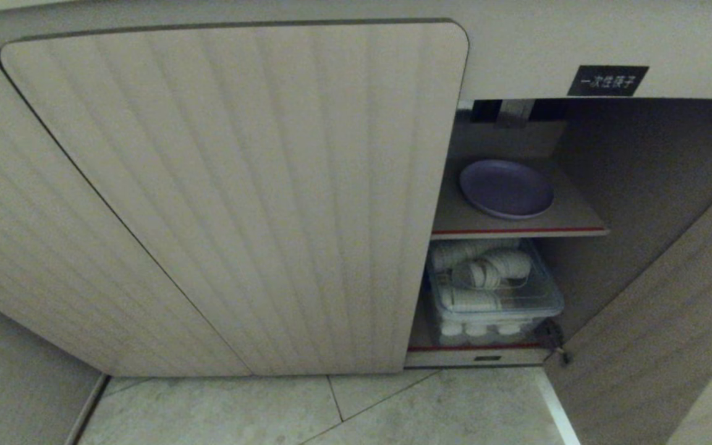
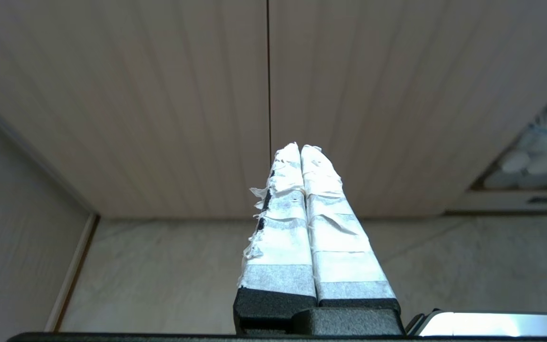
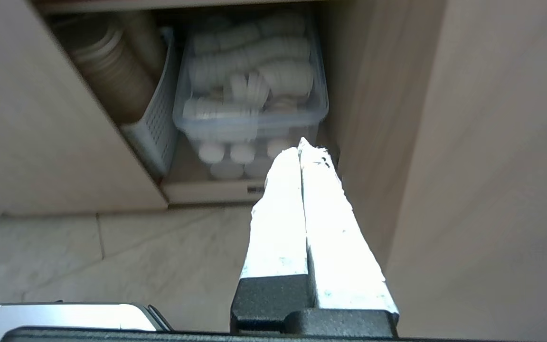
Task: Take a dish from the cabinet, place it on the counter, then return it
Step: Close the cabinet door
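Both pincers (image 2: 300, 148) (image 3: 300, 145) pressed closed, empty; one dish (image 1: 507, 188) in cabinet (image 1: 232, 185).

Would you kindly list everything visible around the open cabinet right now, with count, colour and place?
dish: one, lavender-purple, alone on the upper red-edged shelf of the cabinet.
clear bin: one, transparent, lower shelf, under the dish; holds stacked white cups.
white slotted basket: one, lower shelf, beside the bin; holds a brownish stack, contents unclear.
closed ribbed doors: two, beige, left of the opening.
open door: one, beige, swung out at the right.
black label: one, white characters, above the opening.
floor tiles: pale grey, below the cabinet.
left claw: white-taped, shut, empty, facing the closed doors.
right claw: white-taped, shut, empty, low before the bin.
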Tool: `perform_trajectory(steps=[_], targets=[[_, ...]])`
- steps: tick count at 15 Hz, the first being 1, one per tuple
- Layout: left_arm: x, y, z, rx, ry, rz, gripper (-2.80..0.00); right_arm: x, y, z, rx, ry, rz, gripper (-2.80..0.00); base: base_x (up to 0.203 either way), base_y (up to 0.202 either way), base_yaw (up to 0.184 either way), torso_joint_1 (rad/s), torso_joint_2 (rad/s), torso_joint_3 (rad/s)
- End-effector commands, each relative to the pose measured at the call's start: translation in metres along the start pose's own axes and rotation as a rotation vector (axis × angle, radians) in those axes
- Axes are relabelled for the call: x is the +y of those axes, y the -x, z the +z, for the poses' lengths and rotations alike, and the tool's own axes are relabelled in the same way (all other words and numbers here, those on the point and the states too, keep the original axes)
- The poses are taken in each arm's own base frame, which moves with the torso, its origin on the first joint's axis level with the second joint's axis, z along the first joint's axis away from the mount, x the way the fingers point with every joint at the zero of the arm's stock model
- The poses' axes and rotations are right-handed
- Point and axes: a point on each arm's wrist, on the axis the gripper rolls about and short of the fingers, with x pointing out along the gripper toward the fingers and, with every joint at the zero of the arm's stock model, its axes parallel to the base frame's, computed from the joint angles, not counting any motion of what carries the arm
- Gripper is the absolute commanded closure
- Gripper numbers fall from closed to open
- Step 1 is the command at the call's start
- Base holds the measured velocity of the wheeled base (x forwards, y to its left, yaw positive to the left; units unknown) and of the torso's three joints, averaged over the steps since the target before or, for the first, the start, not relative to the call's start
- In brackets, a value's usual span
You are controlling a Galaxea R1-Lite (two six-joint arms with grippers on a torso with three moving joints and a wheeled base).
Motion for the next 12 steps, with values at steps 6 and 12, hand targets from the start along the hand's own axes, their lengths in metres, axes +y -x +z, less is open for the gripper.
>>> perform_trajectory(steps=[6, 12], targets=[[0.0, 0.0, 0.0001, -0.001, 0.001, 0.0, 0.0, 0.0, 0.0, 0.0002, 0.0, 0.0, 0.0, 0.0, -0.194, 0.0, -0.001, 0.003, 0.0, 0.004], [0.0, 0.0, 0.0001, -0.001, 0.001, 0.0, 0.0, 0.0, -0.0001, 0.0002, 0.0, 0.0, 0.0, 0.0, -0.194, 0.0, -0.001, 0.003, 0.0, 0.003]])
